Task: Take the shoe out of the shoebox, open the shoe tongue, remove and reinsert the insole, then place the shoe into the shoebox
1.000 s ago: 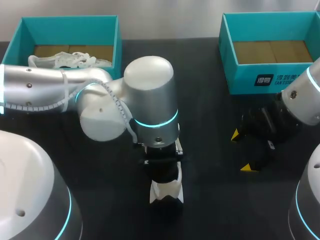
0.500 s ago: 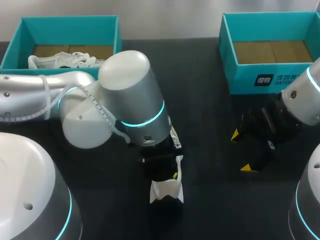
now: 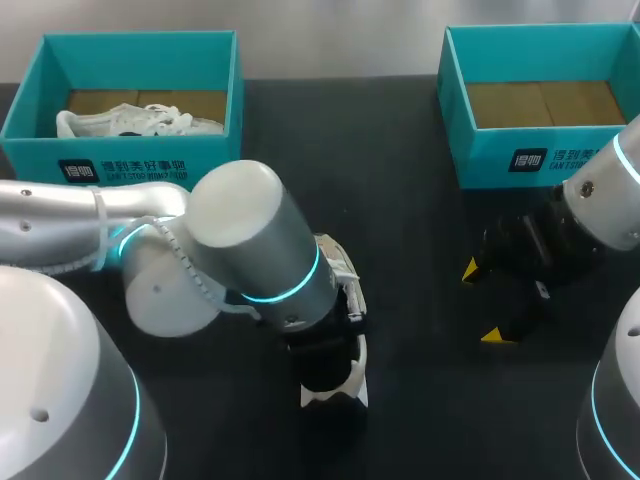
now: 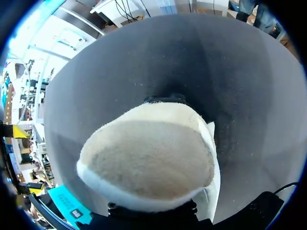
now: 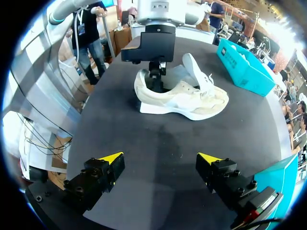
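Observation:
A cream-white shoe (image 5: 187, 98) lies on its sole on the black table, mid-front, with its tongue standing up. My left gripper (image 5: 156, 79) reaches into the heel opening, shut on the heel end of the insole (image 4: 148, 163), a cream fuzzy oval that fills the left wrist view. From above, the left gripper (image 3: 325, 360) sits at the shoe's heel (image 3: 335, 392), and the arm hides most of the shoe. My right gripper (image 3: 483, 303) hangs open and empty to the right of the shoe, its yellow fingertips (image 5: 110, 157) wide apart.
A teal shoebox (image 3: 120, 165) at the back left holds a second white shoe (image 3: 130, 122). Another teal shoebox (image 3: 520, 160) stands at the back right with only a cardboard floor showing. The left arm's big wrist covers the table's middle left.
The left arm's wrist has swung left and toward the near edge, tilting over while its gripper stayed at the heel. This uncovered the left box's front and part of the shoe. The right arm stayed still.

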Robot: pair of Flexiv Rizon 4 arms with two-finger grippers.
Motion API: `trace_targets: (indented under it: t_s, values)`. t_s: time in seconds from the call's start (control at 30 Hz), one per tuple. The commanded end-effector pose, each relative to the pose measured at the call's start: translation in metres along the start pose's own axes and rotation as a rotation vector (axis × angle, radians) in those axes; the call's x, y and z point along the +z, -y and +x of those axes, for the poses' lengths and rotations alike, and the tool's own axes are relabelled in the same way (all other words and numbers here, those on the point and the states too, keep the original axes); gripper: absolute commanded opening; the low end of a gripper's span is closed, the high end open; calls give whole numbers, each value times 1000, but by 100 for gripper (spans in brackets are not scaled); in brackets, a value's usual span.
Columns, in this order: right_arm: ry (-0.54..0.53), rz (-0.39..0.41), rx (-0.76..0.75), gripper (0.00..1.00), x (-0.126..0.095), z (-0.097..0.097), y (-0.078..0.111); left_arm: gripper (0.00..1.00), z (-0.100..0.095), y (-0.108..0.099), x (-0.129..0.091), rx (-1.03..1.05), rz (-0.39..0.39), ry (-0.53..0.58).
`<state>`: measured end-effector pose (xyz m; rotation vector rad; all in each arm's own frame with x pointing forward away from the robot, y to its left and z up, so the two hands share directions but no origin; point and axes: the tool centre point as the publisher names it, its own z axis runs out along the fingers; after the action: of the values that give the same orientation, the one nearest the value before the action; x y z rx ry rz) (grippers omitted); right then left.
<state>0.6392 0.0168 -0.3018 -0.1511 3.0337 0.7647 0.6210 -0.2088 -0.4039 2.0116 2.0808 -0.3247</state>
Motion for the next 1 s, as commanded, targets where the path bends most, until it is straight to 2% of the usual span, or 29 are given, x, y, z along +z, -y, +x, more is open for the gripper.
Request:
trace_targets:
  t_s: [0.03,0.2,0.3,0.37,0.57,0.67,0.77,1.0]
  values:
    - [2,2,-1,100,1,1,0,0,0,-12,12,-7,-31,-50]
    - [2,2,-1,100,1,1,0,0,7,-25,0,-21,-54,-64]
    - [2,2,-1,100,1,1,0,0,8,-28,-12,-30,-36,-51]
    - [2,2,-1,100,1,1,0,0,6,-28,-22,-26,13,-31]
    - [2,2,-1,100,1,1,0,0,-1,-24,-41,-20,94,-59]
    - [2,2,-1,100,1,1,0,0,-4,-19,-43,24,165,-160]
    - [2,2,-1,100,1,1,0,0,-3,-11,-37,65,164,-250]
    - [2,2,-1,100,1,1,0,0,4,-8,-31,97,84,-385]
